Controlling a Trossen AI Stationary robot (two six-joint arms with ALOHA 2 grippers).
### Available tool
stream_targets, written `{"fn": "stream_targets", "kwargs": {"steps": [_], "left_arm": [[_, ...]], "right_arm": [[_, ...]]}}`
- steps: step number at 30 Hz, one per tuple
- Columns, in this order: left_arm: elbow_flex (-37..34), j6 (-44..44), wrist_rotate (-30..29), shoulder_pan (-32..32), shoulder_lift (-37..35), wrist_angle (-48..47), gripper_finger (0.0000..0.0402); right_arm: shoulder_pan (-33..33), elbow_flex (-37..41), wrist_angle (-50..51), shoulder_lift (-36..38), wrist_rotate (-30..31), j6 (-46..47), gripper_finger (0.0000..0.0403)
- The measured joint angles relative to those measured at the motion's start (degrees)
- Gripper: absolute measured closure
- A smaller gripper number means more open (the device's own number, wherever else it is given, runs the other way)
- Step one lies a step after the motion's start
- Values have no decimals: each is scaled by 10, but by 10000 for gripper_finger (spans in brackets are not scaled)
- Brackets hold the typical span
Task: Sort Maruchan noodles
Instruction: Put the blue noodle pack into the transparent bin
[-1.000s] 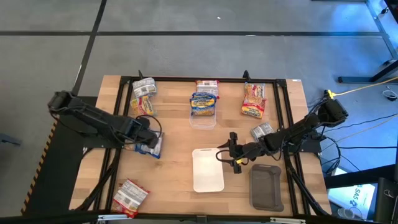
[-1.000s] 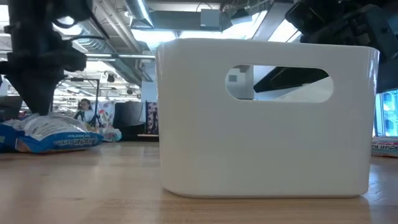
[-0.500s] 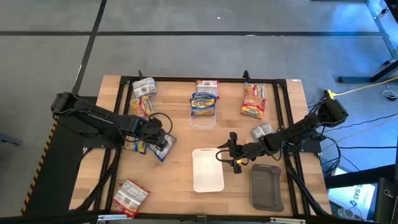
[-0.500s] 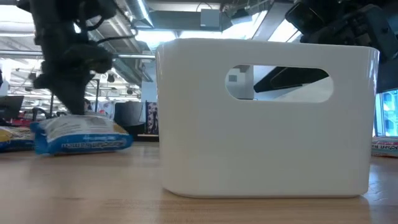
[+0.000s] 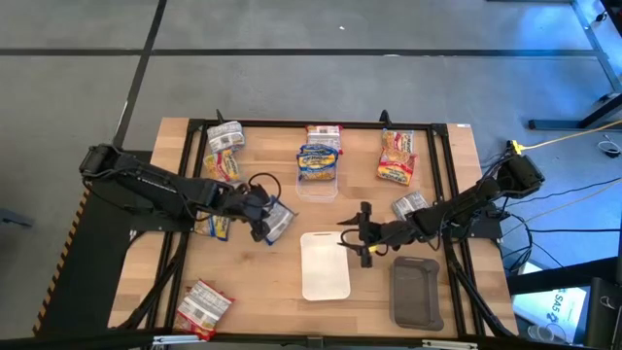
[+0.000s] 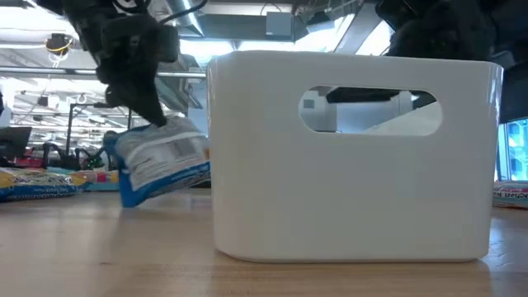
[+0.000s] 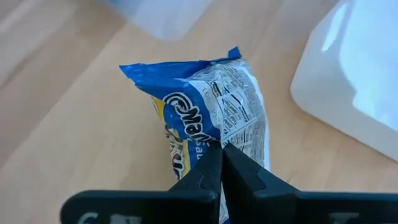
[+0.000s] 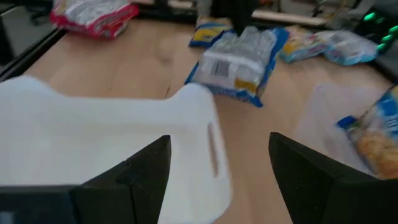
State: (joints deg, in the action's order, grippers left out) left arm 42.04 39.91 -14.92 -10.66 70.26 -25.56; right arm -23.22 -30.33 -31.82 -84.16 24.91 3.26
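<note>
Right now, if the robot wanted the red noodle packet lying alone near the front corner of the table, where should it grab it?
Probably by one crimped end. The red noodle packet lies flat and askew on the table, so a gripper coming straight down could pinch that thin end seam, which is easier than the puffy middle. Nothing crowds it, so either end is free.

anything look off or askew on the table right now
Only the blue noodle packet: it hangs tilted, pinched by one edge in the left gripper, one corner low over the wood beside the white tray. Nothing looks spilled or torn.
</note>
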Motion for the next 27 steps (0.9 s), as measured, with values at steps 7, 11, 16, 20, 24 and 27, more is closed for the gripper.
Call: {"fn": "stream_targets", "kwargs": {"steps": [7, 11, 16, 20, 24, 27], "left_arm": [[0, -61, -20, 3, 0, 43, 401], [0, -91, -28, 3, 0, 64, 401], [0, -119, -42, 3, 0, 82, 401], [0, -141, -53, 3, 0, 105, 401], [0, -153, -56, 3, 0, 120, 401], [0, -165, -57, 0, 0, 130, 401]], "right_arm": [[53, 0, -18, 0, 20, 14, 154], [116, 0, -29, 0, -60, 46, 143], [181, -17, -54, -6, -148, 69, 117], [212, -56, -54, -41, -202, 70, 104], [230, -104, -54, -96, -243, 73, 103], [240, -136, -50, -136, -268, 75, 102]]}}
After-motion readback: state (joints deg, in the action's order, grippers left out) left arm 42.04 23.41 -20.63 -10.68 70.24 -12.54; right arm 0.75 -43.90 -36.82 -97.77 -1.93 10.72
